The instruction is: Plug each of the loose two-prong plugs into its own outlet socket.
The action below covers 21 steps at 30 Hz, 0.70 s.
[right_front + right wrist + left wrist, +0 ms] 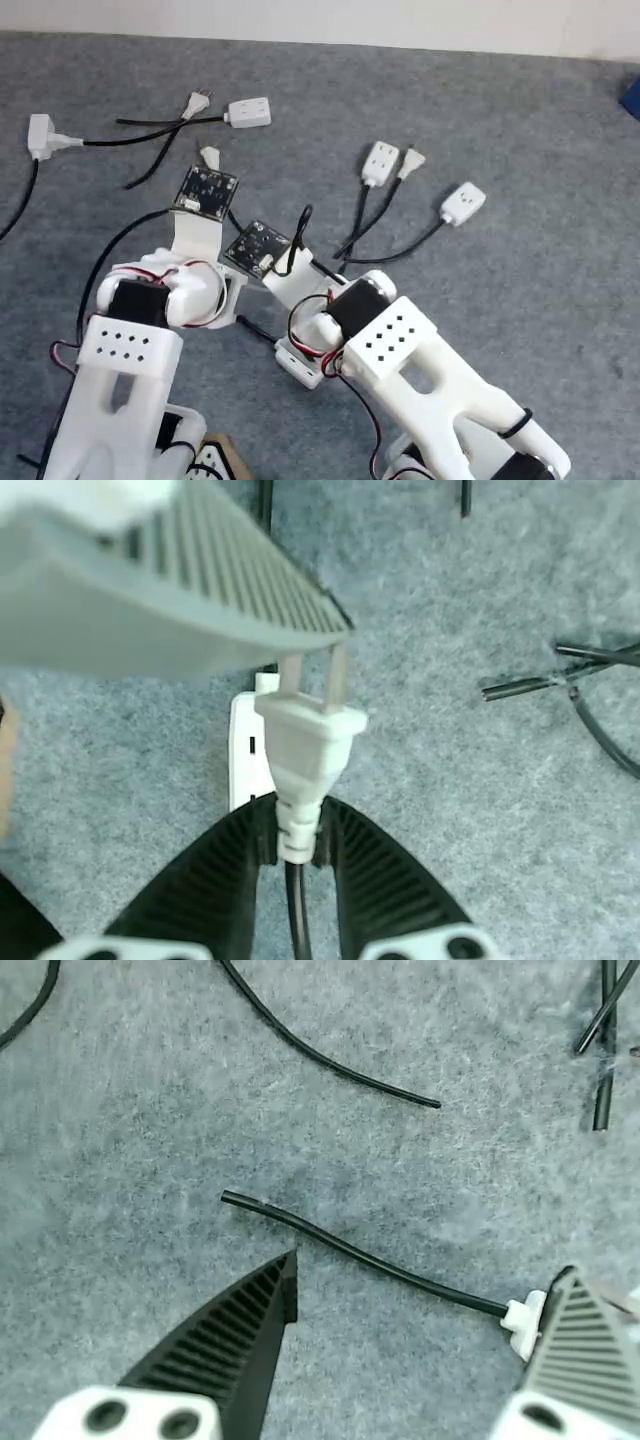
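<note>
Grey carpet [560, 300] covers the whole work surface, with a pale wall beyond its far edge.

From the high view, both arms bend in over the carpet's middle. Spare outlets [380, 163] and cords lie scattered toward the far edge. One outlet [298, 362] lies under the right arm, nearer the near edge.

In the left wrist view, the left gripper [430, 1265] has its jaws wide apart and holds nothing. The cord end of an outlet shows just beside one finger, its cord running across the carpet between the jaws.

In the right wrist view, the right gripper [298, 805] is clamped on the neck of the held plug [305, 742], prongs pointing away from it. An outlet (probably the one under the arm) lies on the carpet just behind. A pale ribbed part [180, 590] hangs over the prongs.

The step in hand looks like seating this plug. Because the grip is at the neck, the plug may pivot. The prongs should be squared to the slots first and then pushed straight and slowly, with the outlet braced.
</note>
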Available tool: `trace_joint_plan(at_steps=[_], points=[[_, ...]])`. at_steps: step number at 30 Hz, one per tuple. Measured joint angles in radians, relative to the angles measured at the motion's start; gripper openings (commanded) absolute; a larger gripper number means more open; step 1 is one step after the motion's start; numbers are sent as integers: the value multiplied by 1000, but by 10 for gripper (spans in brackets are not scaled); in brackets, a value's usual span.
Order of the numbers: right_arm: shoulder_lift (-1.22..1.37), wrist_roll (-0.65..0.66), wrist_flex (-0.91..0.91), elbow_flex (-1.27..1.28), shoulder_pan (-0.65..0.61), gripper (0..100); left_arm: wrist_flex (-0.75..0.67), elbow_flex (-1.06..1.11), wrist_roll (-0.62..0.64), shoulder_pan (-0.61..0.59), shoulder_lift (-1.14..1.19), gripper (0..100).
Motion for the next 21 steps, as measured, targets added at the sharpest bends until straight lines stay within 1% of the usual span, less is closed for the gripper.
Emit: trace_joint_plan(at_steps=[6,9,11,16,21], points=[[0,0,3,2,9,7,-2,17,0,3,-2,386],[2,0,31,-5,46,7,-8,57,0,55,-2,386],[-2,-2,71,-55,60,7,-2,83,2,94,-2,386],[0,-5,193,-158,20,7,-14,87,5,107,-12,386],[0,-5,229,-195,-5,7,-23,83,5,107,-14,386]])
